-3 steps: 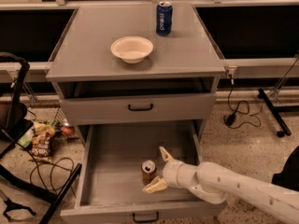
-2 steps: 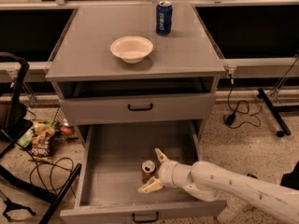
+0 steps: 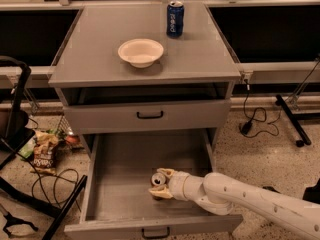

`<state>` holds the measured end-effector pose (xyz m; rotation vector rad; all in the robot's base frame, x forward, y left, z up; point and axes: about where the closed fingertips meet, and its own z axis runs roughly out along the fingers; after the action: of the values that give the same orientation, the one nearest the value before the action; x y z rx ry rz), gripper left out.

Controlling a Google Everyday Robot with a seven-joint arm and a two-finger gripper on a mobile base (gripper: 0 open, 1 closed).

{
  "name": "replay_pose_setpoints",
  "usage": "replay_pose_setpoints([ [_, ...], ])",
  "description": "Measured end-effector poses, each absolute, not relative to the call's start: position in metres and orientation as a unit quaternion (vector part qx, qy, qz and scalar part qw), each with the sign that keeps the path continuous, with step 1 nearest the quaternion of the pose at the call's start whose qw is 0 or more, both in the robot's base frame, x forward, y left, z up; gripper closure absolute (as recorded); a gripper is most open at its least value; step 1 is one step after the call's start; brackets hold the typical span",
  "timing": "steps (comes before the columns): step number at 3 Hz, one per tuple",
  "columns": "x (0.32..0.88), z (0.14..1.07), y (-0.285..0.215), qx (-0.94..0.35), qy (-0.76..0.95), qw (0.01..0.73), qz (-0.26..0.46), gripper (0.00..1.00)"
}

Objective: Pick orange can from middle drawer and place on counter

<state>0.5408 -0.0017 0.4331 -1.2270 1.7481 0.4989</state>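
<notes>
The orange can (image 3: pixel 158 178) stands on the floor of the open middle drawer (image 3: pixel 125 169), near its centre; I see its silver lid and a little of its brown side. My gripper (image 3: pixel 156 183) reaches in from the right with my white arm (image 3: pixel 240 196). Its pale fingers (image 3: pixel 164 173) stand open on either side of the can, one behind it and one in front, close to its sides. The lower finger hides most of the can's body. The grey counter (image 3: pixel 95 54) is the cabinet top above.
A white bowl (image 3: pixel 140 51) and a blue Pepsi can (image 3: pixel 175 19) stand on the counter. The shallower upper drawer (image 3: pixel 150 115) is closed. A snack bag (image 3: pixel 44 154), cables and black stand legs (image 3: pixel 60 211) lie on the floor at left.
My gripper has moved left in the drawer, from beside the can to straddling it. The can has not moved.
</notes>
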Motion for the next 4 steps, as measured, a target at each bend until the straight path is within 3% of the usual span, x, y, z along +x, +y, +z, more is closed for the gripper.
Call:
replay_pose_setpoints([
  [2, 0.535, 0.469, -0.005, -0.513, 0.701, 0.454, 0.198, 0.94],
  [4, 0.483, 0.607, -0.008, -0.533, 0.694, 0.410, 0.257, 1.00],
])
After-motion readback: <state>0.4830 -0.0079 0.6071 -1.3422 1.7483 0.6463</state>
